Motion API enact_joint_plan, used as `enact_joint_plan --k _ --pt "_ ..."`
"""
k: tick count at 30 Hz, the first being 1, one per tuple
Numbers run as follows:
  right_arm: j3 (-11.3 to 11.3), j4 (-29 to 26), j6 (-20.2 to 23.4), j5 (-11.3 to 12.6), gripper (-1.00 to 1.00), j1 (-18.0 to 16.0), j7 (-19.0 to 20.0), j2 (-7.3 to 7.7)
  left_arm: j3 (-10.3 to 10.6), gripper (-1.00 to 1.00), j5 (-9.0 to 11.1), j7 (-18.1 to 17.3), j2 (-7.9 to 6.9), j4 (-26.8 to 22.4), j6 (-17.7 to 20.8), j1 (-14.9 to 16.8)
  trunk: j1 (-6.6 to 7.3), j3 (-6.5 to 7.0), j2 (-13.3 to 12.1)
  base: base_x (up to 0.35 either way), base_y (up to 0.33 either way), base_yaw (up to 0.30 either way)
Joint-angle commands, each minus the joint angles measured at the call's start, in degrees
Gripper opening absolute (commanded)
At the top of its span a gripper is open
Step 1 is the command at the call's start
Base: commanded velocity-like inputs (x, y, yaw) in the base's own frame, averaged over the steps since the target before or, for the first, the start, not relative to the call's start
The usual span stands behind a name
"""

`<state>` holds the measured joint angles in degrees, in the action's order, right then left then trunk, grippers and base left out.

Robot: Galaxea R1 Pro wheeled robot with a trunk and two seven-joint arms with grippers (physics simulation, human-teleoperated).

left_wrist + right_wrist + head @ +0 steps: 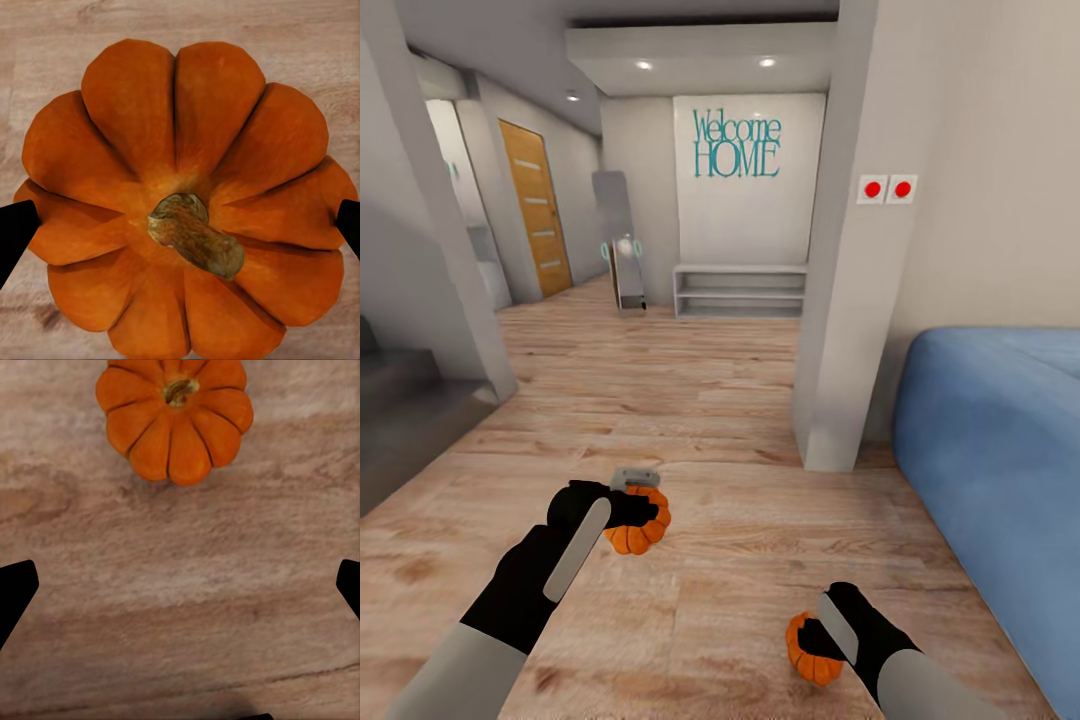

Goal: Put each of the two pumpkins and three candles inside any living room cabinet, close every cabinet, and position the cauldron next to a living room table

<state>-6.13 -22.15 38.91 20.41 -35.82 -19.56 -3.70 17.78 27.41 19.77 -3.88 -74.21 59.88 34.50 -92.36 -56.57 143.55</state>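
The left gripper (632, 497) is set spread wide directly above one pumpkin (637, 524), and in the left wrist view its dark fingertips (16, 231) are seen at either flank of that pumpkin (184, 202), whose stem is centred between them; whether the pads touch the ribs cannot be told, and nothing is yet judged to be gripped. The right gripper (822, 626) is likewise held wide and empty, its fingertips (16, 591) framing bare planks, while the second pumpkin (174, 418) lies off the line between them, beyond the reach of the jaws; in the head view this pumpkin (813, 650) is seen partly hidden behind the right hand. Both pumpkins rest on the wooden floor (730, 400), near each other, with a blue sofa (1000, 470) to the right, a pale pillar (850, 250) ahead, and a white open shelf unit (740, 290) under the wall lettering further off. Several failures are judged possible from here. The left pumpkin's rounded, ribbed sides could be squeezed out of the jaws if they are closed too high, since the pads would ride on the upper curve. A close by the right gripper where it stands would catch only air, or the fruit would be nudged and rolled away across the smooth floor if the descent is made off-centre.
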Motion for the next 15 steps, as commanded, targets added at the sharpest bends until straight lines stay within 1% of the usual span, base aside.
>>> enact_joint_plan --k 1,15 --pt "-0.4 -0.1 0.2 0.6 1.00 0.0 -0.5 0.05 0.1 -1.00 0.5 0.6 -0.06 -0.1 0.1 0.1 -0.01 -0.28 0.0 0.000 0.000 0.000" --pt "-0.5 -0.1 0.2 0.6 1.00 0.0 -0.5 0.09 0.1 -1.00 0.6 0.6 0.01 -0.1 0.1 0.1 -0.01 -0.28 0.0 0.006 0.000 0.000"
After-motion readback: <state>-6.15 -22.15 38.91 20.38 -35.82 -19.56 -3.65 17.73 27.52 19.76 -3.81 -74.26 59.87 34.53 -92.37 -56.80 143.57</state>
